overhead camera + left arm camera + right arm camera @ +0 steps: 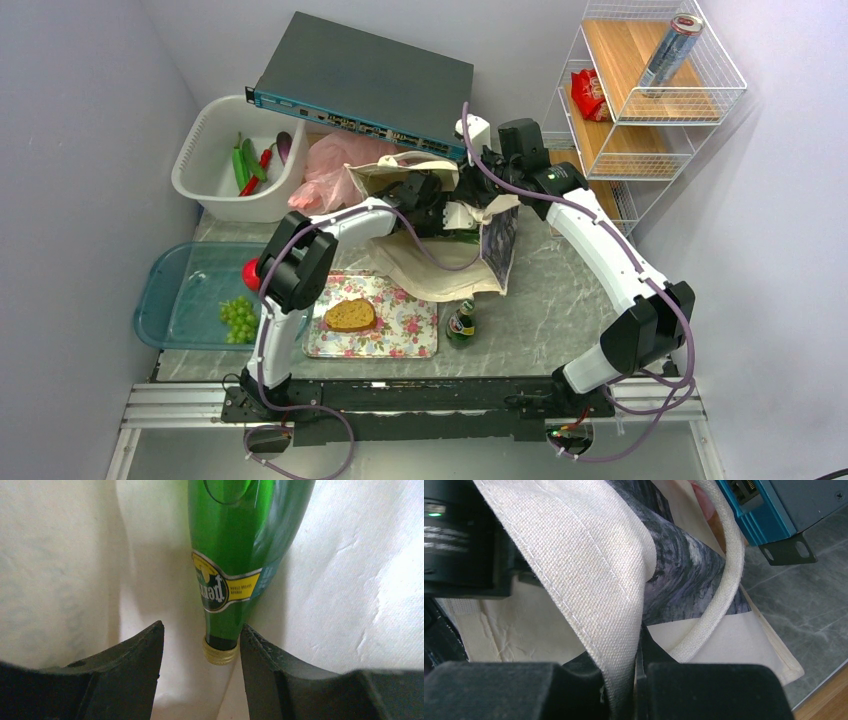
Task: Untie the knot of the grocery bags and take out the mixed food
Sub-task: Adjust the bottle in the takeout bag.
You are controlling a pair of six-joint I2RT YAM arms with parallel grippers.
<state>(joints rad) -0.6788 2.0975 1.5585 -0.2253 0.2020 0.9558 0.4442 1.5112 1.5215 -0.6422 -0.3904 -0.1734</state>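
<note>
While the right gripper (636, 672) pinches the canvas tote (589, 570) by its rim, holding the mouth up, the left gripper (202, 630) sits inside with jaws spread either side of the neck of the green bottle (235, 530), not gripping. Recommend closing squarely on the neck just past the gold cap, then withdrawing along the bottle's axis. Loose canvas crowds both sides; the pink bag (330, 168) lies just behind the tote.

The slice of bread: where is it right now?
In the top view, the bread slice lies on the floral tray, left of centre near the front of the table, between the teal tub holding green grapes and an upright green bottle.
</note>
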